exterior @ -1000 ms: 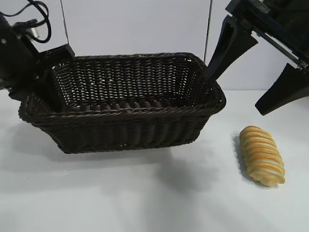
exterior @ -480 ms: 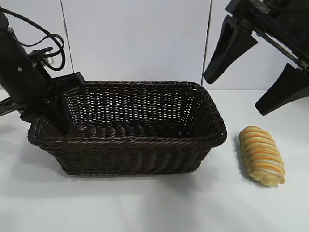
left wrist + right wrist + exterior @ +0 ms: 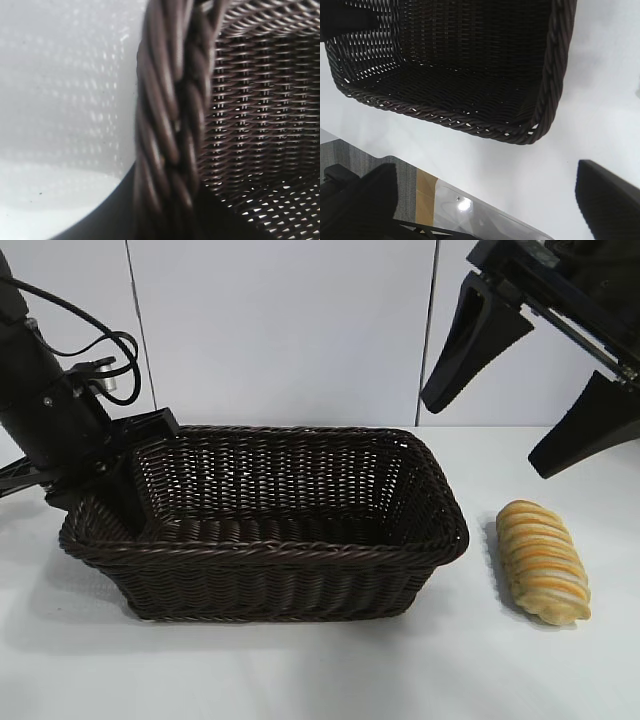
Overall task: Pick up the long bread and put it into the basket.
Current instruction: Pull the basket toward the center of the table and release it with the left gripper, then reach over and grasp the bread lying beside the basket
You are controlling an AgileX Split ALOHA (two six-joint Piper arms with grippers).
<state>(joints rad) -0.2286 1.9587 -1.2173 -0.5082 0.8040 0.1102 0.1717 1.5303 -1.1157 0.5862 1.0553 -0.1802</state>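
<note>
The long bread (image 3: 543,561) lies on the counter (image 3: 320,670) at the lower right of the exterior view, just beside the basket (image 3: 270,580) and untouched, so the pick-up is judged not yet begun. At the upper right the right pincer (image 3: 525,390) is spread wide above it (nothing held). At the left, the left pincer (image 3: 125,475) sits astride the basket's rim; grip cannot be told. Next, a descent onto the loaf is called for.
</note>
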